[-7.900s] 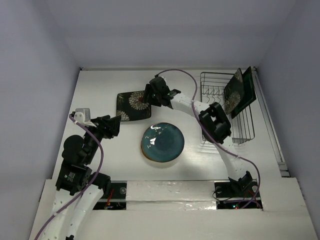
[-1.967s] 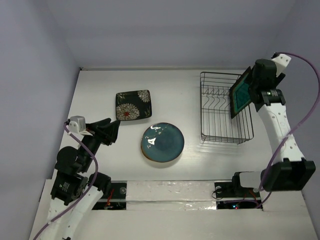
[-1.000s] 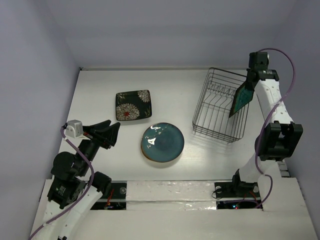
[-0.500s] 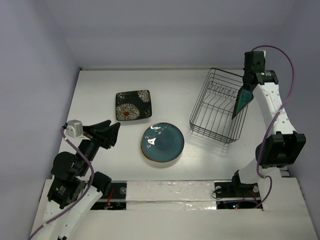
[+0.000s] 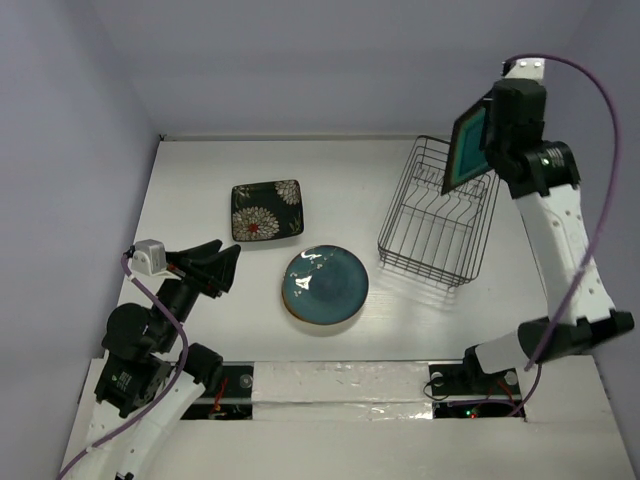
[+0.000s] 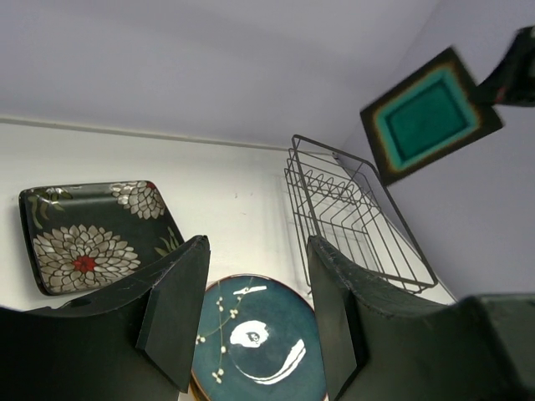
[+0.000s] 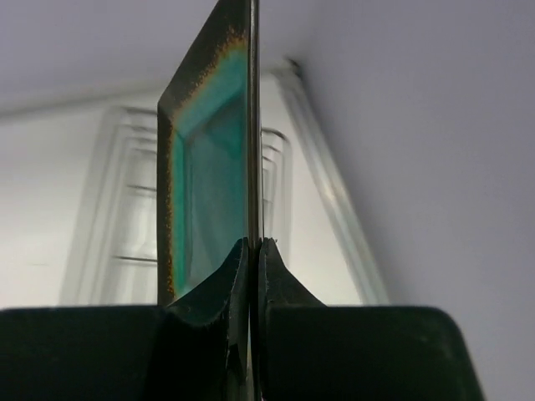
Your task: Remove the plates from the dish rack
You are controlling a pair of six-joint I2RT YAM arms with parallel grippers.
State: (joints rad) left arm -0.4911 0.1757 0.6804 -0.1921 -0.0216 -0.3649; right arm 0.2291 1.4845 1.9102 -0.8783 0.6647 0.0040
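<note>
Your right gripper (image 5: 489,128) clamped on square teal plate (image 5: 466,150), now lifted clear, above dish rack (image 5: 432,228) far edge. Rack dragged left and skewed during pull; no plate visible inside. Left gripper (image 5: 222,262) part-open, empty, well left of rack. Likely only set-down remains.

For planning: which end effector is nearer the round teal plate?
Left. Left end effector hovers beside the round teal plate; right end effector is far, above the dish rack.
</note>
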